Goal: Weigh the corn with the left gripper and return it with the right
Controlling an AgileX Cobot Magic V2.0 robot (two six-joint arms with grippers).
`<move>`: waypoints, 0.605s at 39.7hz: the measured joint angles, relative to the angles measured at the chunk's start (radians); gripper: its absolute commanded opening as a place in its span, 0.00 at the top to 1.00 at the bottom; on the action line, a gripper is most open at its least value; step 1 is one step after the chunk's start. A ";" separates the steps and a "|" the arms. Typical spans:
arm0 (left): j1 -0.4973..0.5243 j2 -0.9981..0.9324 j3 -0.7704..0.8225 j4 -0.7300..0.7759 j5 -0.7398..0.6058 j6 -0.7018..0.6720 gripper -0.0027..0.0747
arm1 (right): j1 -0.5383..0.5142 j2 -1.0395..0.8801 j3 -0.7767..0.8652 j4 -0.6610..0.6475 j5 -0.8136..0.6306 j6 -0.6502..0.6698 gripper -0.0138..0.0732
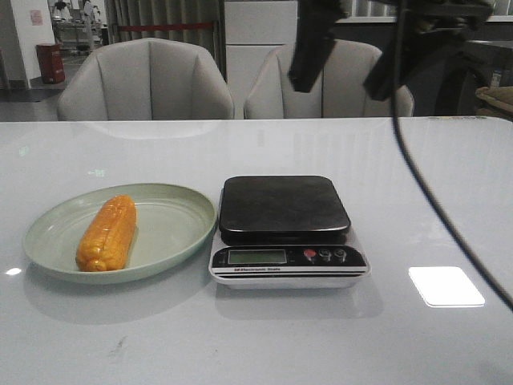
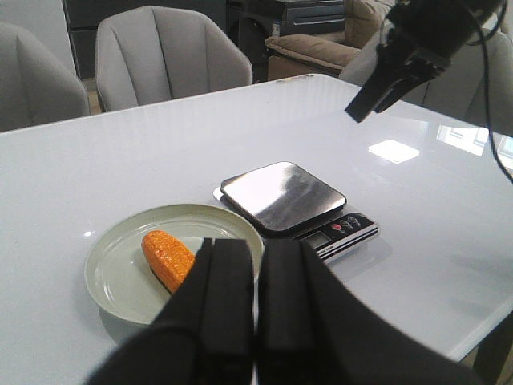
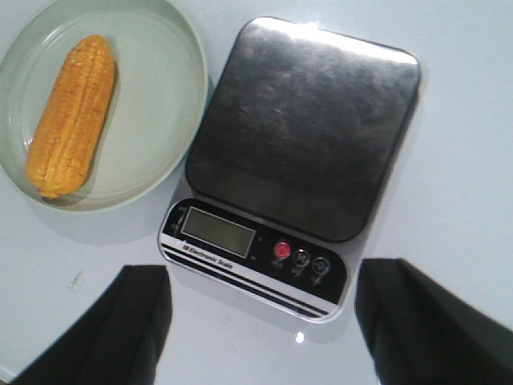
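The corn, an orange-yellow cob, lies on the green plate at the table's left. It also shows in the left wrist view and the right wrist view. A digital scale with a bare dark platform stands just right of the plate. My right gripper hangs high above the scale, open wide and empty; its fingers frame the scale's front edge. My left gripper is shut and empty, held high and back from the plate. It is out of the front view.
A black cable hangs from the right arm across the right side of the table. Two grey chairs stand behind the far table edge. A bright light patch lies right of the scale.
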 measured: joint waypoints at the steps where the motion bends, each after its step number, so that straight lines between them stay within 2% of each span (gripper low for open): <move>1: 0.000 0.000 0.000 0.000 0.000 0.000 0.82 | -0.007 -0.024 0.022 0.000 -0.016 0.000 0.17; 14: 0.000 0.000 0.000 0.000 0.000 0.000 0.82 | -0.028 -0.440 0.320 -0.013 -0.158 -0.027 0.17; 24: 0.000 0.000 0.000 0.000 0.000 0.000 0.82 | -0.028 -0.818 0.528 -0.102 -0.237 -0.031 0.17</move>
